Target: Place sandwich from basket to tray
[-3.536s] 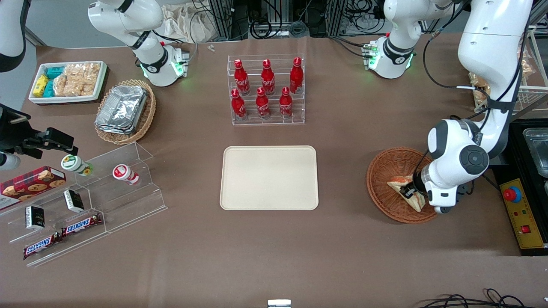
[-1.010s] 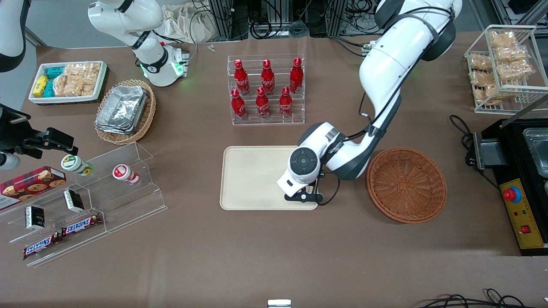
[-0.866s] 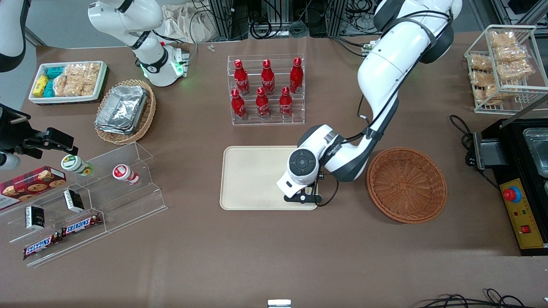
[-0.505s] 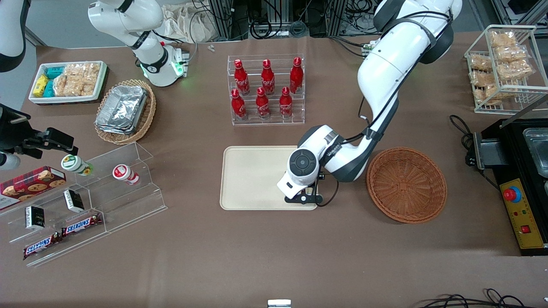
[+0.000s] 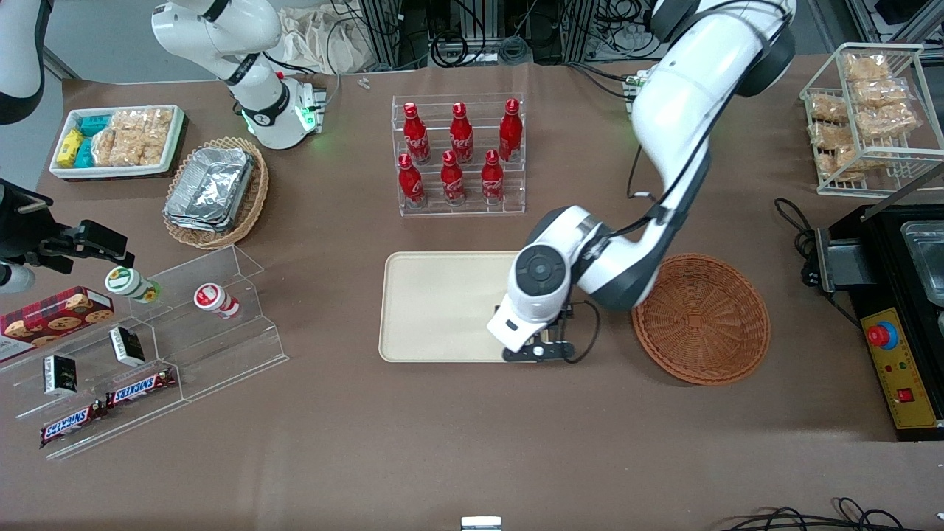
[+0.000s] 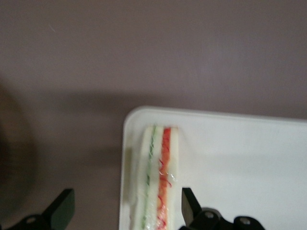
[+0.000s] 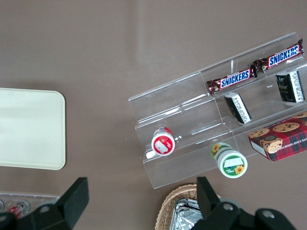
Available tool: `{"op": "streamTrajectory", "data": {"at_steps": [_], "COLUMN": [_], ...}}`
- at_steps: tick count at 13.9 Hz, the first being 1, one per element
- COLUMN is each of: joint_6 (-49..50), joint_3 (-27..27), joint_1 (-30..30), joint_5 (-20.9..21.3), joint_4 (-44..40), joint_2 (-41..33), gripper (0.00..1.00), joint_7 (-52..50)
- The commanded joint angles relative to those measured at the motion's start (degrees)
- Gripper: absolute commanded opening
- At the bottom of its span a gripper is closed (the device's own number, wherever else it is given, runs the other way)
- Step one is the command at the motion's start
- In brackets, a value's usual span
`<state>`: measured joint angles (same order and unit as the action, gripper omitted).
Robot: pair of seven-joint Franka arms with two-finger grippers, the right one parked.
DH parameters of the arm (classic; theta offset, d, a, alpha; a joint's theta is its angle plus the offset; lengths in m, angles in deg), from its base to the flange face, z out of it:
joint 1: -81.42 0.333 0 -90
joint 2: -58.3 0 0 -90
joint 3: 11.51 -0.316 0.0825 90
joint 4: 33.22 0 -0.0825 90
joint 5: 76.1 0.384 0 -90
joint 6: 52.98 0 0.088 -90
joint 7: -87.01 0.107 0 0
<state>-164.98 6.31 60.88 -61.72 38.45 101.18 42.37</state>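
The sandwich (image 6: pixel 156 182), a clear-wrapped white wedge with green and orange-red filling lines, lies on the cream tray (image 6: pixel 240 158) at its corner. In the front view the tray (image 5: pixel 435 306) shows mid-table, and the arm's wrist covers the sandwich. My left gripper (image 5: pixel 537 348) hangs over the tray corner nearest the basket and the camera. It is open: its fingers (image 6: pixel 60 213) stand wide apart on either side of the sandwich and do not hold it. The round reddish-brown wicker basket (image 5: pixel 700 318) sits beside the tray with nothing in it.
A clear rack of red bottles (image 5: pixel 459 155) stands farther from the camera than the tray. A wire rack of snack packets (image 5: pixel 870 110) and a black box (image 5: pixel 907 317) lie at the working arm's end. An acrylic stand with snacks (image 5: pixel 147 346) lies toward the parked arm's end.
The arm carried the sandwich from the basket to the tray. In the last half second the gripper shifted slightly toward the camera and the basket, with the sandwich left lying on the tray.
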Motion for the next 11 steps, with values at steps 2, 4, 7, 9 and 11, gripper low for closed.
{"op": "streamTrajectory", "data": {"at_steps": [2, 4, 7, 9, 11], "joint_6": [7.4, 10.5, 12.4, 17.2, 18.0], "joint_3": [0.1, 0.1, 0.1, 0.1, -0.3], "joint_1": [5.2, 7.4, 11.8, 15.2, 18.5], "joint_5": [-0.1, -0.7, -4.4, -6.5, -10.0], "joint_4": [1.7, 1.9, 2.2, 2.5, 4.9], "joint_2": [-9.7, -13.3, -16.9, -18.8, -22.3], "gripper": [1.00, 1.00, 1.00, 1.00, 1.00], "joint_7": [-0.4, -0.3, 4.5, 8.8, 16.6]}}
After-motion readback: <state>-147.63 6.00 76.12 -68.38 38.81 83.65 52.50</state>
